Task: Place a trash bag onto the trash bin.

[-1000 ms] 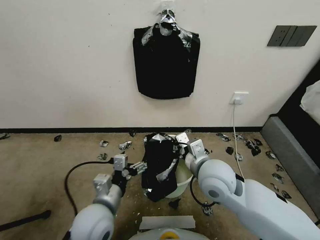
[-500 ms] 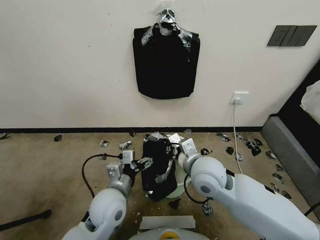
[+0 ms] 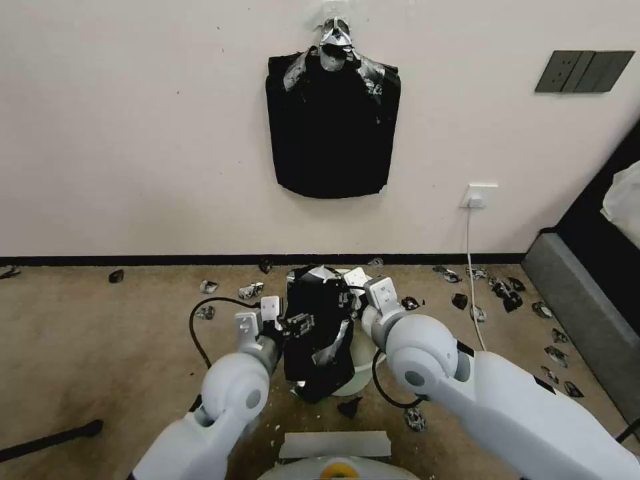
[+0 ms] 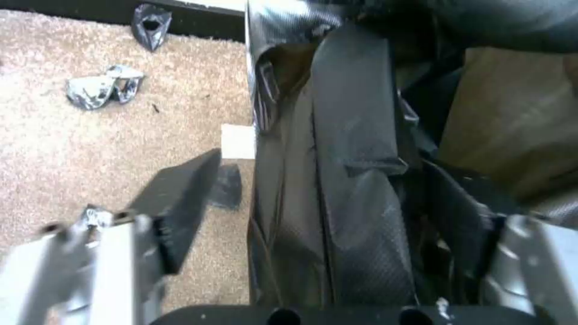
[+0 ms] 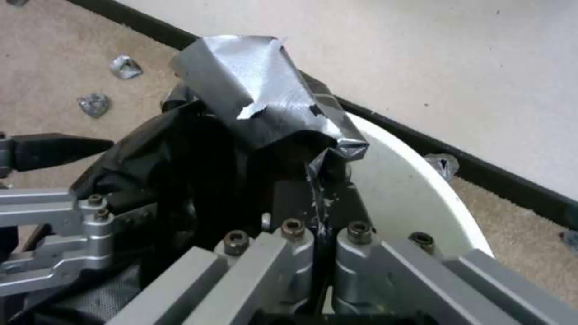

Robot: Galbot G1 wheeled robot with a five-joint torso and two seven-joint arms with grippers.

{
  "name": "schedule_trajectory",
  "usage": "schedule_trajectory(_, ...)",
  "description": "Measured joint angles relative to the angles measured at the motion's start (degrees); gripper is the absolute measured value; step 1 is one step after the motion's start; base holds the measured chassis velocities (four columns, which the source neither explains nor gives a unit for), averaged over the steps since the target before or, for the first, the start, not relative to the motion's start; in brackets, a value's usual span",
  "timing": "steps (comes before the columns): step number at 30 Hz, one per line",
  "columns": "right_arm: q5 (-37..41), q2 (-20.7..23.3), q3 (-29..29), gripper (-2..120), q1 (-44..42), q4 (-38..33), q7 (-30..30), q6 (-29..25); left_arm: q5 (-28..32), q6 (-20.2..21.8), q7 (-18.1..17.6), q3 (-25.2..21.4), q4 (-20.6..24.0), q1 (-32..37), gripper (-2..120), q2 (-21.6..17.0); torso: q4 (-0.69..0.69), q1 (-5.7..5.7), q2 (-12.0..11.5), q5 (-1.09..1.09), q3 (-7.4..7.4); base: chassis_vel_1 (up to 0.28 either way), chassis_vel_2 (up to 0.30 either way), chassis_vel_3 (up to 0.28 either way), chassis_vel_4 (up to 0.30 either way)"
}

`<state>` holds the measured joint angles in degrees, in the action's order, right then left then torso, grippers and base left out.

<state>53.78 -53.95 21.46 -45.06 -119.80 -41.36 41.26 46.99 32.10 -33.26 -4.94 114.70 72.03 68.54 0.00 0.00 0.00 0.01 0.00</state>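
Nearest, left gripper [image 3: 301, 325] at the left flank of the trash bag [image 3: 319, 333], fingers spread wide around a hanging fold, nothing clamped. Right gripper [image 5: 313, 234] pinched tight on the bag's upper edge above the trash bin [image 3: 363, 357]. Bag draped down the bin's left side only, mouth unopened, cream rim [image 5: 415, 180] largely bare: fitting judged barely begun. Beyond, bundle of black bags [image 3: 332, 127] hung on the wall.

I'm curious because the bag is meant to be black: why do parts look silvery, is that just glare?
Likely glare on glossy plastic: in the right wrist view the trash bag has a raised fold shining silver-grey beside the trash bin; in the left wrist view its creases carry a paler sheen; in the head view a few folds glint.
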Motion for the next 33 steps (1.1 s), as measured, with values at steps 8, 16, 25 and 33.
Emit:
schedule_trajectory(8,-0.8,0.3,-0.1,0,-0.5,-0.6,0.0,0.0,3.5,1.8,-4.4,0.9,-1.8,-1.8,47,0.2,0.0,0.0,0.0,-0.01,0.0,0.0,0.0,0.0,0.0)
schedule_trajectory(16,-0.8,0.4,-1.1,0,-1.0,-0.7,0.1,0.0,5.0,3.0,-6.3,2.1,-2.7,-3.6,17,0.0,0.0,0.0,0.0,-0.01,0.0,0.0,0.0,0.0,0.0)
schedule_trajectory(25,-0.8,0.5,-1.9,0,-2.0,-0.8,0.5,-0.3,5.7,2.3,-6.5,2.1,-2.9,-3.8,7,-0.1,0.0,0.0,0.0,-0.01,0.0,0.0,0.0,0.0,0.0)
schedule_trajectory(33,-7.3,1.1,-2.9,0,-2.8,-1.0,4.1,-3.4,2.6,-3.9,-0.2,0.2,-0.9,-0.1,7,-1.0,0.0,0.0,0.0,-0.01,0.0,0.0,0.0,0.0,0.0)
